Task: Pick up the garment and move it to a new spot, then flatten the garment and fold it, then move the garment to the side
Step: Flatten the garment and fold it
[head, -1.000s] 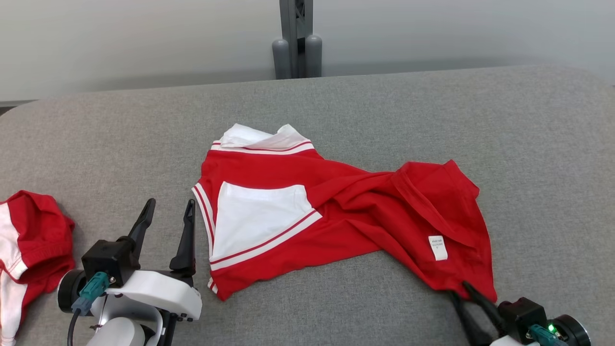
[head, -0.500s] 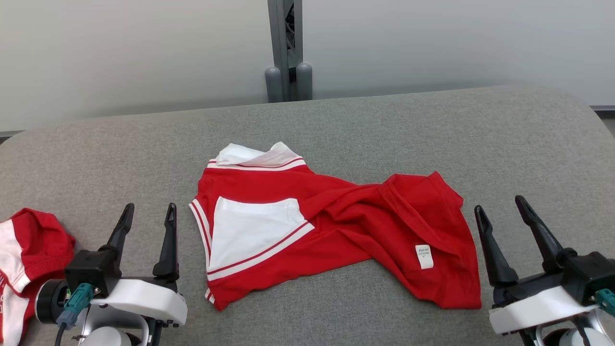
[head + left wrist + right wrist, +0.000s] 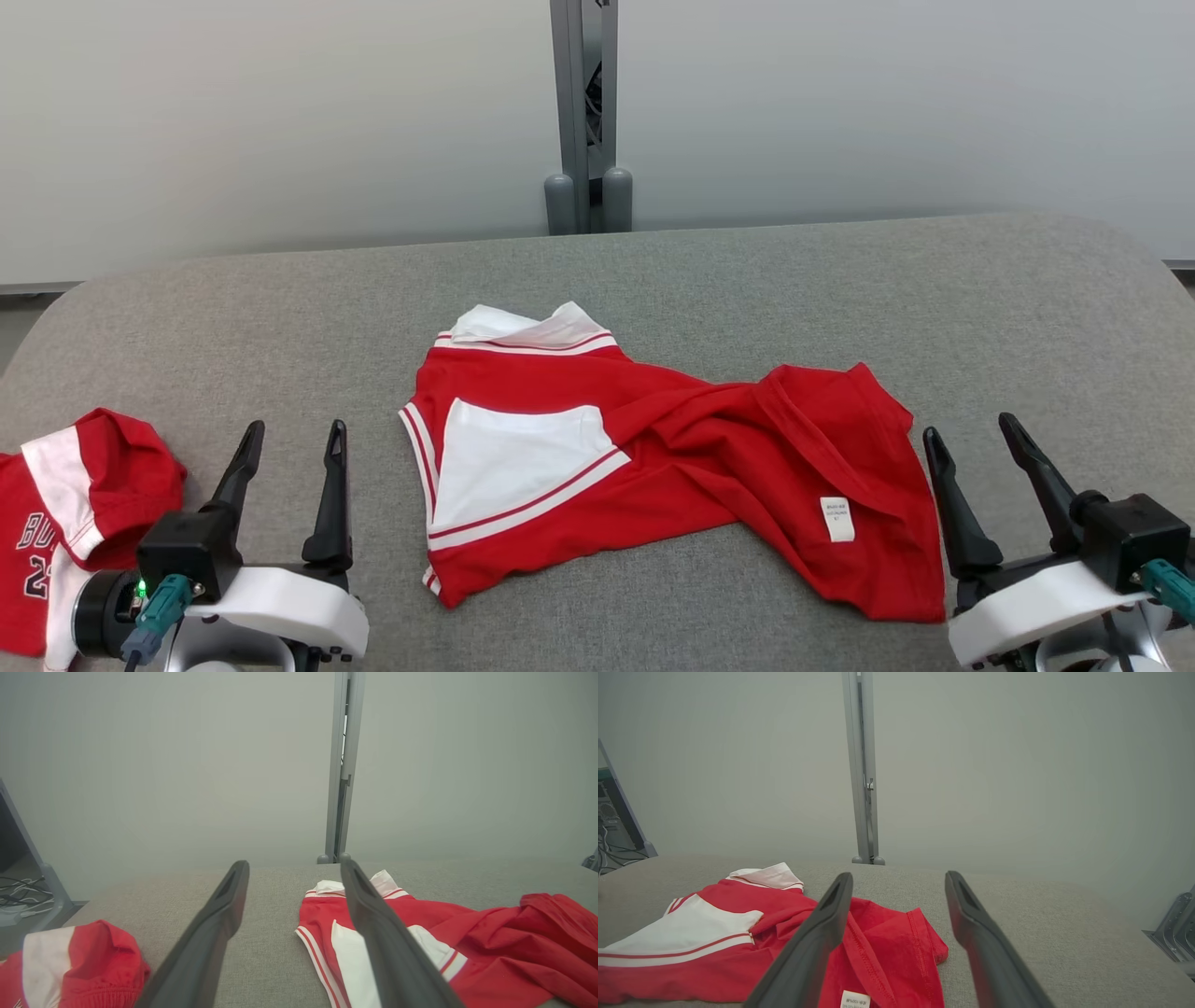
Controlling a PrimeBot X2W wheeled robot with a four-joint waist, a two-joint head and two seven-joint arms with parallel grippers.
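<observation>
Centrally, crumpled red-and-white garment [image 3: 672,457] on grey worktop [image 3: 840,280], left end effector [image 3: 295,429] spread at lower left, right end effector [image 3: 969,427] spread at lower right, another red shirt [image 3: 131,467] far left.

Bare table [image 3: 840,299] rings the garment [image 3: 691,457]; red jersey [image 3: 121,467] crowds the left.

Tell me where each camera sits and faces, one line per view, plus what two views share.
Head view: from the head, forward and down at the red garment on the grey table; left end effector and right end effector open.
Left wrist view: from that wrist, along its fingers toward the wall.
Right wrist view: likewise, along its fingers.
Wrist views share: red garment, grey post.
</observation>
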